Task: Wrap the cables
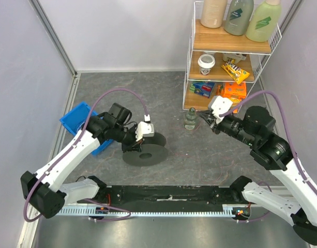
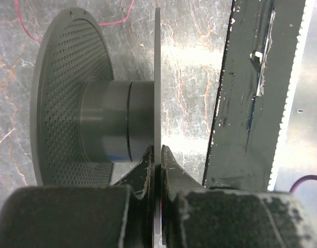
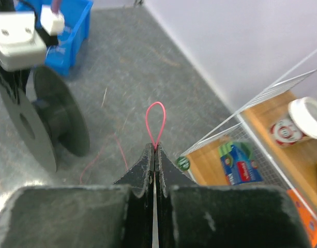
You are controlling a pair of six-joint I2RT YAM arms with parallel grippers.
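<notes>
The cable is a thin pink-red wire. In the right wrist view a small loop of it (image 3: 155,120) sticks out past my right gripper (image 3: 155,148), which is shut on it; more wire (image 3: 118,150) trails over the floor toward the spool (image 3: 55,116). My right gripper (image 1: 206,121) hovers beside a small bottle. My left gripper (image 2: 157,151) is shut on the edge of the thin flange (image 2: 157,77) of the dark grey spool (image 1: 145,153), which stands on edge. Its other flange (image 2: 65,98) is perforated. Cable pieces (image 2: 24,28) lie beyond it. My left gripper (image 1: 133,146) sits at the spool's left side.
A blue bin (image 1: 78,121) stands at the left wall. A wire shelf (image 1: 228,49) with bottles, a cup and snack packs stands at the back right, with a small bottle (image 1: 190,119) at its foot. A black rail (image 1: 168,194) runs along the near edge.
</notes>
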